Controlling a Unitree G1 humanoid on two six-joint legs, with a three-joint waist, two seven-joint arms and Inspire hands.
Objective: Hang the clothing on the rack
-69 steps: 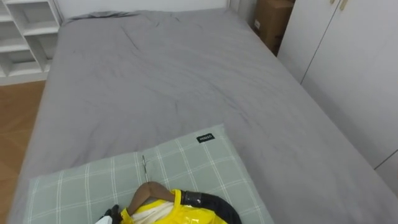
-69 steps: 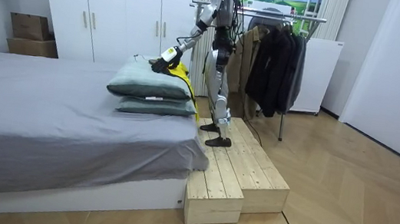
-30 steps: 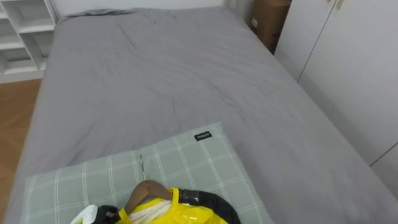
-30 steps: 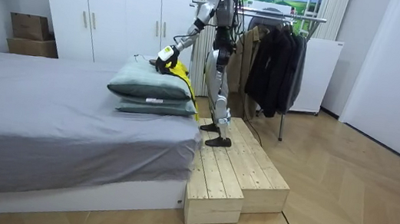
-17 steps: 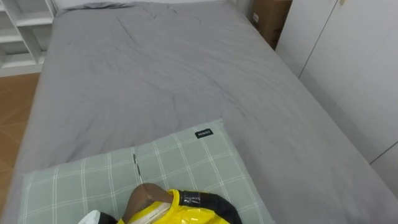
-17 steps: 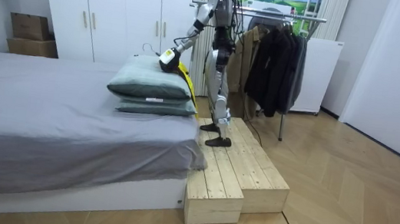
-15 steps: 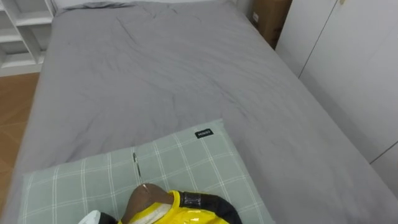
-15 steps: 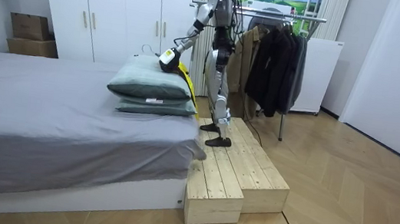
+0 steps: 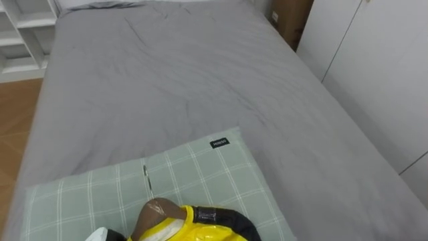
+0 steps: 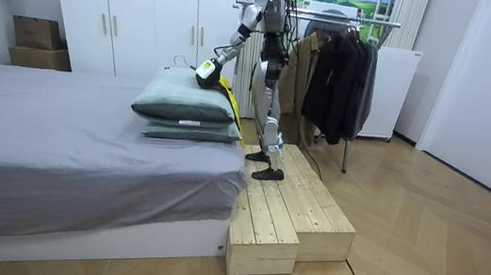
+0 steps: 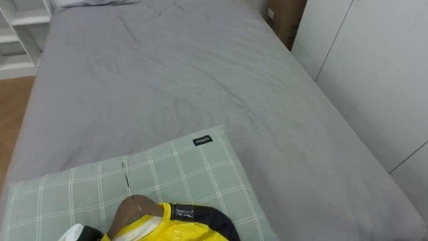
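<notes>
Robot's left hand at the end of an outstretched arm, over the near end of the top pillow; whether its fingers are spread, pressed together or closed on anything cannot be told, since in the eye views only a sliver of it shows at the bottom edge and in the room view it is too small to read; yellow jacket directly at the hand, with a dark collar, lying against the near end of the pillow; in the room view part of the yellow cloth hangs down the side of the stacked pillows toward the platform; wooden hanger inside the neck of the jacket, brown shoulder showing above the collar; metal hook of the hanger pointing away from the robot, over the checked green pillowcase; contact between hook and pillow cannot be told; second pillow beneath the first, both on the grey bed; robot standing upright on a wooden platform at the foot of the bed, facing along the mattress; clothes rack just behind the robot, hung with dark coats; white wardrobe along the wall on the robot's right; cardboard box beside it at the far corner; white shelves on the robot's left beyond the bed.
</notes>
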